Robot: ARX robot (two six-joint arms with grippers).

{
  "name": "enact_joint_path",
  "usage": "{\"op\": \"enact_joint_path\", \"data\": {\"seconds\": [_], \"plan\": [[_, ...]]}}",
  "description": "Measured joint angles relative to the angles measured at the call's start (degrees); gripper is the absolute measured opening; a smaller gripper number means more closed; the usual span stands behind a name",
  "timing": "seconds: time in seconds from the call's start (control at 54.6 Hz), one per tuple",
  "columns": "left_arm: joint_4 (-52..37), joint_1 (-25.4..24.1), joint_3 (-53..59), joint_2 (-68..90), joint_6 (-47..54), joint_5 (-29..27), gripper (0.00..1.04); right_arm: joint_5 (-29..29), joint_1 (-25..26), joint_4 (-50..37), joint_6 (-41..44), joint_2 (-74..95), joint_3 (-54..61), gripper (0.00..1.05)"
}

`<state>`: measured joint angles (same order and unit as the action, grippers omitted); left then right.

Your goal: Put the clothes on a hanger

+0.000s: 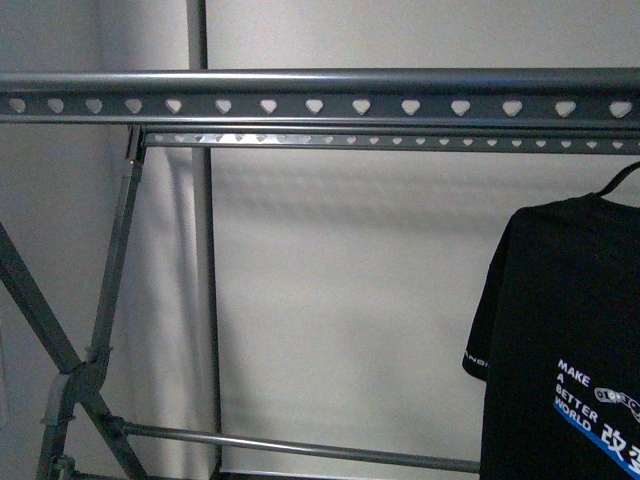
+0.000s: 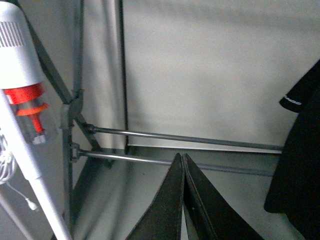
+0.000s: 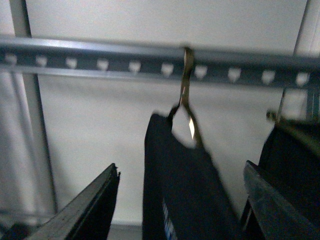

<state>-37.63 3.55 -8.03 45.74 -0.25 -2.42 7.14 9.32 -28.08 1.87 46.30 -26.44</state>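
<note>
The black T-shirt (image 1: 565, 340) with white "MAKE A BETTER WORLD" print hangs at the right of the front view, under the grey rack's rail (image 1: 320, 100) with heart-shaped holes. In the right wrist view the shirt (image 3: 180, 190) hangs by a small wire hook (image 3: 186, 90) caught over the rail (image 3: 100, 57). My right gripper (image 3: 181, 192) is open, one jaw on each side of the shirt, apart from it. My left gripper (image 2: 183, 165) is shut and empty, low near the rack's bottom bars (image 2: 175, 137). The shirt's sleeve (image 2: 300, 150) shows beside it.
A white and red stick vacuum (image 2: 25, 110) leans beside the rack's crossed legs (image 1: 80, 370). A second dark garment (image 3: 295, 155) hangs next to the shirt in the right wrist view. A plain white wall stands behind the rack.
</note>
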Motion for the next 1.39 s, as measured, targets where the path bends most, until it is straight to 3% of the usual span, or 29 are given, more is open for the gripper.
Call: {"op": "enact_joint_path", "data": {"seconds": [0.037, 0.092, 0.403, 1.228, 1.338, 1.393], "plan": [[0.55, -1.66, 0.68, -1.07, 0.13, 1.64, 0.04, -4.13, -3.85, 7.48, -0.52, -6.27, 3.85, 0.63], [1.33, -2.86, 1.44, -2.36, 0.13, 1.84, 0.04, -5.55, -7.78, 13.46, -0.68, -12.83, 8.63, 0.53], [7.61, -3.41, 4.94, -12.37, 0.15, 2.38, 0.04, -7.08, -9.09, 13.55, -1.09, -21.79, 16.94, 0.01], [24.04, -3.41, 7.02, -32.44, 0.17, 2.36, 0.04, -7.08, -9.11, 17.99, -1.25, -36.17, 26.12, 0.02], [26.03, -3.41, 6.99, -34.40, 0.17, 2.36, 0.04, -7.08, -9.11, 27.39, -1.27, -44.09, 26.10, 0.02], [27.08, -3.41, 6.99, -35.45, 0.17, 2.38, 0.04, -7.06, -9.14, 27.85, -1.29, -46.01, 26.10, 0.02]]}}
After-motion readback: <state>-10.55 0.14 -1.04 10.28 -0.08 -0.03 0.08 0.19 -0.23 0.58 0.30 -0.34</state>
